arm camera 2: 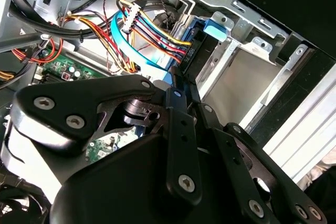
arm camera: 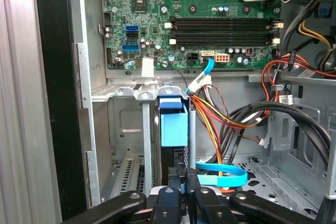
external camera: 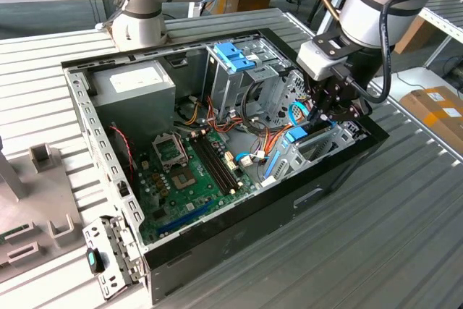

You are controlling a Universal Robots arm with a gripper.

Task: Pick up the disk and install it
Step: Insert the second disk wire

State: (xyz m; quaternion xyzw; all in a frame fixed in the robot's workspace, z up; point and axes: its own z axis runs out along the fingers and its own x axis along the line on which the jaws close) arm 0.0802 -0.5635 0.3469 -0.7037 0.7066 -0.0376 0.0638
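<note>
While claw [external camera: 327,110] grips disk [arm camera: 174,129], disk stands edgewise in bay.

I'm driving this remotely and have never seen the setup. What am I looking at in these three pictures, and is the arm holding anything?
The exterior view shows an open computer case lying on a slatted metal table, with a robot arm reaching in. The other two pictures come from cameras on its wrist. The gripper is down at a metal bay by the case wall, fingers pinched on the disk, which stands on edge in the bay, blue bracket up. Nearby are the green motherboard, coloured cables and the grey power supply.
</note>
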